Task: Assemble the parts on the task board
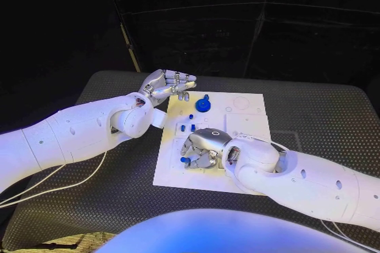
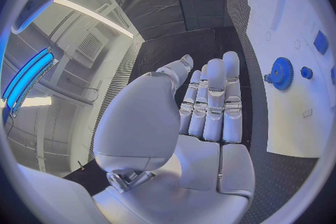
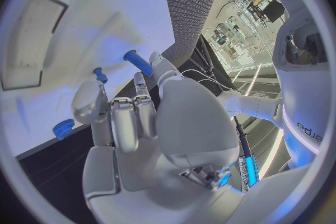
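We see the left hand (image 1: 166,84) released, fingers apart, blue gear (image 1: 204,105) just beside it; the right hand (image 1: 202,149) is held above task board (image 1: 245,107), grip unclear, small blue peg (image 3: 138,63) at its fingertips.

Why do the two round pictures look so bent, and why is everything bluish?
Wrist views: fisheye lenses curve the task board's straight edges; a glowing blue strip shows at the rim in the left one. Head view: blue-tinted light falls on the board, left hand and right hand; the background is dark. The blue gear stays sharp.
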{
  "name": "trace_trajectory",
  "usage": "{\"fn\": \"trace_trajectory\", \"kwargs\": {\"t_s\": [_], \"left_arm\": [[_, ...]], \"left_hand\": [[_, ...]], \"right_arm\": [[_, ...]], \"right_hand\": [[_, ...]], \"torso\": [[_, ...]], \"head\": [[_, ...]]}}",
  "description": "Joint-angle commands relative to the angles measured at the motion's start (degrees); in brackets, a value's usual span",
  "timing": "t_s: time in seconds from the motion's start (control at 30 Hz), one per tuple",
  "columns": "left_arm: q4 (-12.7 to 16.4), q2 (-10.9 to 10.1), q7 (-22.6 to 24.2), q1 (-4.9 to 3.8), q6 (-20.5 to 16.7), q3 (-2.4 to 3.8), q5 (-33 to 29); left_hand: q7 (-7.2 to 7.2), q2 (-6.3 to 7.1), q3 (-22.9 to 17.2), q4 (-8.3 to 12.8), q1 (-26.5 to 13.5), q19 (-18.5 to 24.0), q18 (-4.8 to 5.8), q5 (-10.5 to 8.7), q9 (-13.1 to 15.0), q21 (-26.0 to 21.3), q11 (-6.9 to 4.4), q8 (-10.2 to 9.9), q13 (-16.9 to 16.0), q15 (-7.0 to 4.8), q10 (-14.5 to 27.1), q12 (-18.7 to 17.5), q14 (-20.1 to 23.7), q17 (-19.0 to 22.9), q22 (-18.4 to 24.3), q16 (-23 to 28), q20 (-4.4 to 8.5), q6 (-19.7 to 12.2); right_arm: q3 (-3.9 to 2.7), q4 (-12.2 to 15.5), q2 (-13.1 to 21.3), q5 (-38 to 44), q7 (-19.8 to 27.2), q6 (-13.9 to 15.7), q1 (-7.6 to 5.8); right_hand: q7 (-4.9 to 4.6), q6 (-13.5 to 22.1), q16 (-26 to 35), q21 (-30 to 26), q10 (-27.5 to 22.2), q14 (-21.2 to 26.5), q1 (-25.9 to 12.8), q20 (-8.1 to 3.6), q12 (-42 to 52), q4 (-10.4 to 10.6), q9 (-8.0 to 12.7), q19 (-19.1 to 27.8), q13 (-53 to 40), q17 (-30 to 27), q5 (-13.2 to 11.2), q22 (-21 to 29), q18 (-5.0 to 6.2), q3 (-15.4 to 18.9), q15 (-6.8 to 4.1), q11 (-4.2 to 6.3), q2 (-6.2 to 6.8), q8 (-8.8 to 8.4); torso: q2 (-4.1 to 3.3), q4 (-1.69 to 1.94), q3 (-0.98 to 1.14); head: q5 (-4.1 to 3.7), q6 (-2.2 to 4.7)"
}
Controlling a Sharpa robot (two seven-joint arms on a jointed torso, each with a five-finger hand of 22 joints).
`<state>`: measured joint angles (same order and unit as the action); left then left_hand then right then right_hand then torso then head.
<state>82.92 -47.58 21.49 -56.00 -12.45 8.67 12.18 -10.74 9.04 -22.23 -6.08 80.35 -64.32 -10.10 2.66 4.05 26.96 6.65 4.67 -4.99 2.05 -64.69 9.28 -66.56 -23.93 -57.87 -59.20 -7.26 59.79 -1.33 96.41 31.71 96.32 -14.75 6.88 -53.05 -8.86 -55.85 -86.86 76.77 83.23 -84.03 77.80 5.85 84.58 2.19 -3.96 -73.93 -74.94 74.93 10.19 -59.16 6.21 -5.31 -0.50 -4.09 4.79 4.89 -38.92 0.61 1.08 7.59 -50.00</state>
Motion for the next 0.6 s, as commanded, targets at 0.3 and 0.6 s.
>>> {"fn": "trace_trajectory", "kwargs": {"t_s": [0.3, 0.6], "left_arm": [[0.16, -0.01, 0.09, -0.09, 0.72, 0.05, -0.24], [0.14, -0.03, -0.04, -0.09, 0.83, 0.05, -0.24]], "left_hand": [[0.07, -0.53, 0.26, -0.03, 0.13, 0.04, -0.3, 0.18, 0.02, -0.07, -0.08, 0.11, -0.07, -0.13, 0.52, 0.28, 0.39, 0.09, 0.06, 0.21, -0.47, -0.44], [0.08, -0.56, 0.42, -0.02, 0.25, 0.0, -0.3, 0.18, 0.04, -0.23, -0.07, 0.19, -0.1, -0.13, 0.65, 0.46, 0.45, 0.09, 0.19, 0.27, -0.49, -0.52]], "right_arm": [[0.58, -0.38, -0.65, -0.47, 1.25, -1.04, -0.06], [0.7, -0.41, -0.72, -0.49, 1.64, -0.73, -0.06]], "right_hand": [[-0.23, -0.52, -0.29, 0.58, 0.48, -4.44, 0.37, 0.21, 0.49, -0.28, 0.03, -0.35, -5.3, 6.93, -2.58, -0.28, -0.41, 0.85, 0.4, -0.13, -1.39, 0.13], [-0.01, -1.79, -0.32, 0.68, 0.76, -4.42, 0.63, 0.18, 0.72, -0.48, -0.14, -0.28, -5.83, 6.95, -3.24, -0.36, -0.4, 0.94, 0.32, 0.03, -2.38, 0.66]], "torso": [[-0.04, 0.01, 0.01], [-0.02, 0.01, 0.02]], "head": [[0.17, 0.0], [0.19, 0.0]]}}
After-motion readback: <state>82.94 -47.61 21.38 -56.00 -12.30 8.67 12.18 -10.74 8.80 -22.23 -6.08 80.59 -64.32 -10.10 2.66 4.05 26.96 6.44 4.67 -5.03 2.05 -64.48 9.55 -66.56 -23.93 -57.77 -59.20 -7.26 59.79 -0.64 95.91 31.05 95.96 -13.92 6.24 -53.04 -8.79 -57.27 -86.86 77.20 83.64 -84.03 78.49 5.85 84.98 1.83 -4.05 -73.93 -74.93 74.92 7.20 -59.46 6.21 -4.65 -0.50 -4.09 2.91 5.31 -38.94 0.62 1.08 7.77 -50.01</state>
